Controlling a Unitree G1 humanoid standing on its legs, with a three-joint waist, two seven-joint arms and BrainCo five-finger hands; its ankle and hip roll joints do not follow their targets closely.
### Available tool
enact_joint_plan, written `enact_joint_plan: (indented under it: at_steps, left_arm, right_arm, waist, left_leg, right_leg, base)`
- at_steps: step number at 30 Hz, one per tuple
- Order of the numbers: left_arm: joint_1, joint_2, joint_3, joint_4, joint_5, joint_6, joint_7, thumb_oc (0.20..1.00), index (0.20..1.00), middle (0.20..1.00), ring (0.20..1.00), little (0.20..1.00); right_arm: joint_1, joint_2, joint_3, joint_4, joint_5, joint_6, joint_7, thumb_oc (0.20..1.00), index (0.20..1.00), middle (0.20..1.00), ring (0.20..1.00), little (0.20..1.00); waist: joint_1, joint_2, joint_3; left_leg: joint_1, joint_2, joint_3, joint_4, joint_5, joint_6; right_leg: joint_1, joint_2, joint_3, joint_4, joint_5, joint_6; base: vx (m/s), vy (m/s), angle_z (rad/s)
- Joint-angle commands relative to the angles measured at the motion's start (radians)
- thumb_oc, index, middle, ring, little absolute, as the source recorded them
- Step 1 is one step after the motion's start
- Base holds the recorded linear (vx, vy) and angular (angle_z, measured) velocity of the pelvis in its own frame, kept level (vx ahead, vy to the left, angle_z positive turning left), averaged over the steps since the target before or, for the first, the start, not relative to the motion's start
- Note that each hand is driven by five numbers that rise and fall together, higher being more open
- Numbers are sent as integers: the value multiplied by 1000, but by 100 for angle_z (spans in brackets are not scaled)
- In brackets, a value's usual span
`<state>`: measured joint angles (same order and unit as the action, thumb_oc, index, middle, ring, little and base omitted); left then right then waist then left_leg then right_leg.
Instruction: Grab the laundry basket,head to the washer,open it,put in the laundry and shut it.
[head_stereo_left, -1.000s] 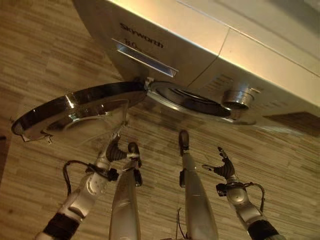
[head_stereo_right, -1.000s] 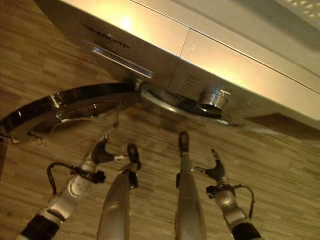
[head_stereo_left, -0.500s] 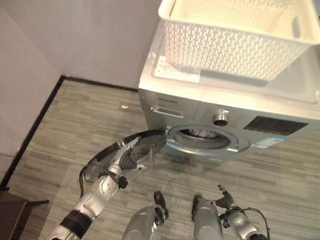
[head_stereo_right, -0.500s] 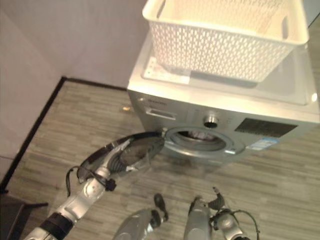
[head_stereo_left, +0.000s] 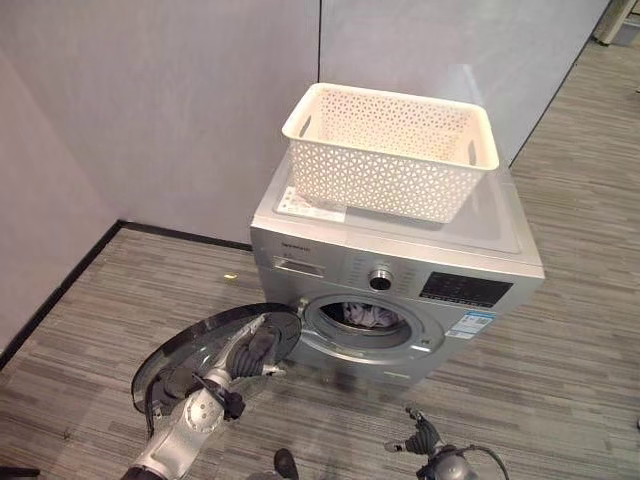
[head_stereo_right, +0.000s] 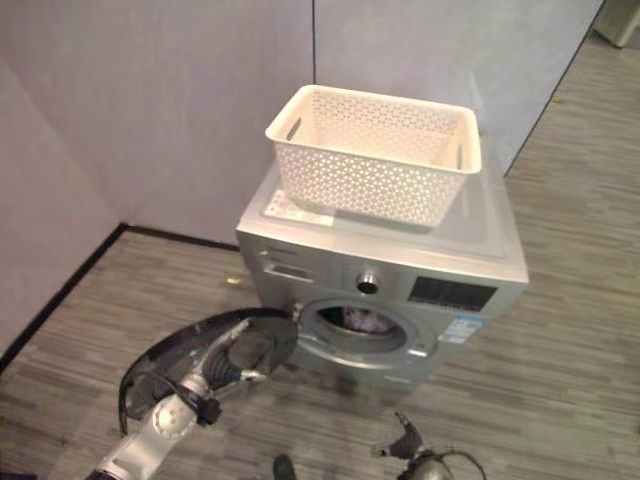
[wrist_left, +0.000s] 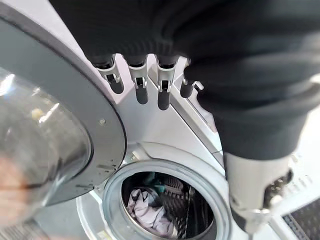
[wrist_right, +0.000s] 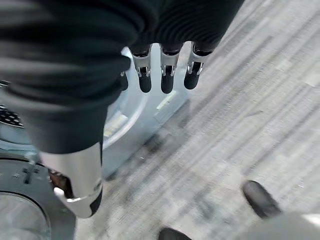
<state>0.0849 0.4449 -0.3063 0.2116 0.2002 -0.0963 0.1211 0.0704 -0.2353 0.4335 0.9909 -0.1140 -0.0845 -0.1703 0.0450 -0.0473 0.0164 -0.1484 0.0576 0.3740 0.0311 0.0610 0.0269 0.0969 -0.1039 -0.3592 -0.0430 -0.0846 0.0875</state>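
Standing taller since, left hand (head_stereo_left: 258, 349) at inner side of washer door (head_stereo_left: 180, 360)

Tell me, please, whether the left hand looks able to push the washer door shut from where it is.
No: the left hand is at the open door's inner side and must go round to the outer side first.

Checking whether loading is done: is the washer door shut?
No, the washer door stands swung open, and laundry shows inside the drum opening.

The round door (head_stereo_left: 215, 350) hangs wide open at lower left, so the washer's hole (head_stereo_left: 365, 318) in the middle is clear.
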Motion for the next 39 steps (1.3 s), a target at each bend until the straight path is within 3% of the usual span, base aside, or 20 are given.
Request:
enact_joint_plan:
  at_steps: [1, 4, 6, 8, 10, 11, 13, 14, 18, 20, 21, 26, 29, 39]
  left_arm:
    - [-103, 15, 84, -58, -67, -23, 56, 1000, 1000, 1000, 1000, 1000]
    - [-170, 13, 155, -16, -86, -1, 135, 1000, 1000, 1000, 1000, 1000]
    - [-226, 25, 199, 40, -96, 17, 169, 1000, 1000, 1000, 1000, 1000]
    - [-348, 63, 250, 152, -119, 46, 242, 1000, 1000, 1000, 1000, 1000]
    - [-408, 122, 297, 218, -102, 73, 308, 1000, 1000, 1000, 1000, 1000]
    - [-459, 188, 306, 278, -65, 89, 330, 1000, 1000, 1000, 1000, 1000]
    - [-488, 240, 325, 324, -98, 99, 327, 1000, 1000, 1000, 1000, 1000]
    - [-512, 318, 329, 420, -132, 105, 301, 1000, 1000, 1000, 1000, 1000]
    - [-631, 470, 249, 636, -185, 120, 202, 1000, 1000, 1000, 1000, 1000]
    - [-672, 500, 217, 696, -203, 116, 174, 1000, 1000, 1000, 1000, 1000]
    - [-773, 534, 151, 832, -232, 119, 138, 1000, 1000, 1000, 1000, 1000]
    - [-993, 543, 10, 1049, -233, 148, 84, 1000, 1000, 1000, 1000, 1000]
    - [-1060, 536, -34, 1145, -198, 165, 68, 1000, 1000, 1000, 1000, 1000]
    - [-909, 489, 88, 1242, -237, 198, 4, 1000, 1000, 1000, 1000, 1000]
  right_arm:
    - [-21, -45, -34, -35, 7, -16, 6, 1000, 1000, 1000, 1000, 1000]
    - [5, -59, -36, -62, 21, -15, 16, 1000, 1000, 1000, 1000, 1000]
    - [8, -78, -31, -87, 12, -13, 24, 1000, 1000, 1000, 1000, 1000]
    - [-17, -113, -9, -109, -8, -10, 38, 1000, 1000, 1000, 1000, 1000]
    - [-31, -134, 15, -101, -23, -10, 50, 1000, 1000, 1000, 1000, 1000]
    - [-22, -141, 19, -90, -27, -11, 62, 1000, 1000, 1000, 1000, 1000]
    - [-4, -147, 3, -77, -22, -6, 64, 1000, 1000, 1000, 1000, 1000]
    - [8, -157, -10, -81, -17, -5, 71, 1000, 1000, 1000, 1000, 1000]
    - [8, -171, -24, -88, 0, 3, 79, 1000, 1000, 1000, 1000, 1000]
    - [1, -173, -19, -86, -1, 4, 82, 1000, 1000, 1000, 1000, 1000]
    - [-17, -177, 7, -81, -3, 5, 85, 1000, 1000, 1000, 1000, 1000]
    - [-56, -184, 54, -82, 19, 5, 87, 1000, 1000, 1000, 1000, 1000]
    - [-81, -181, 87, -82, 58, -2, 87, 1000, 1000, 1000, 1000, 1000]
    - [-110, -178, 109, -78, 97, 4, 94, 1000, 1000, 1000, 1000, 1000]
  waist:
    - [-12, 9, 51]
    - [-21, 16, 72]
    - [-30, 23, 83]
    - [-28, 28, 120]
    - [-21, 20, 135]
    - [-38, 12, 127]
    - [-51, 28, 118]
    - [-61, 44, 99]
    - [-74, 60, 91]
    - [-73, 61, 94]
    - [-80, 61, 103]
    - [-92, 41, 147]
    - [-94, 0, 198]
    - [-97, -59, 250]
  left_leg:
    - [-34, 34, -124, -7, 26, -63]
    - [-55, 71, -150, -55, 106, -87]
    - [-60, 84, -157, -99, 147, -99]
    - [-95, 107, -227, -105, 193, -142]
    - [-113, 106, -346, -75, 172, -126]
    - [-96, 115, -369, -50, 141, -119]
    - [-78, 143, -315, -63, 152, -121]
    - [-48, 148, -288, -93, 153, -126]
    - [-35, 143, -270, -101, 146, -130]
    - [-33, 142, -264, -100, 142, -128]
    - [-38, 140, -256, -93, 135, -124]
    - [-93, 142, -249, -42, 125, -120]
    - [-154, 142, -254, 2, 103, -126]
    - [-238, 151, -248, 49, 89, -121]
  right_leg:
    - [33, 17, 27, 93, -81, -6]
    - [14, 68, 40, 112, -125, -47]
    - [11, 90, 44, 102, -132, -56]
    - [-20, 103, 56, 117, -133, -73]
    - [-57, 95, 73, 125, -106, -76]
    - [-63, 84, 82, 124, -94, -68]
    - [-53, 81, 81, 118, -93, -62]
    - [-40, 77, 87, 114, -94, -55]
    - [-42, 61, 100, 114, -88, -44]
    - [-47, 56, 105, 117, -85, -40]
    - [-59, 47, 112, 122, -79, -34]
    - [-99, 41, 116, 135, -66, -30]
    - [-152, 42, 129, 148, -69, -29]
    - [-241, 48, 151, 162, -43, -30]
  base:
    - [-137, -141, 24]
    - [-163, -147, 21]
    - [-222, -132, 23]
    - [-323, -79, 15]
    - [-223, -8, -22]
    - [-23, 18, -70]
    - [123, 140, -30]
    - [205, 203, 8]
    - [98, 133, -19]
    - [38, 94, -12]
    - [19, 65, -7]
    - [-19, 43, -7]
    - [-54, 1, -4]
    - [-23, 12, -6]
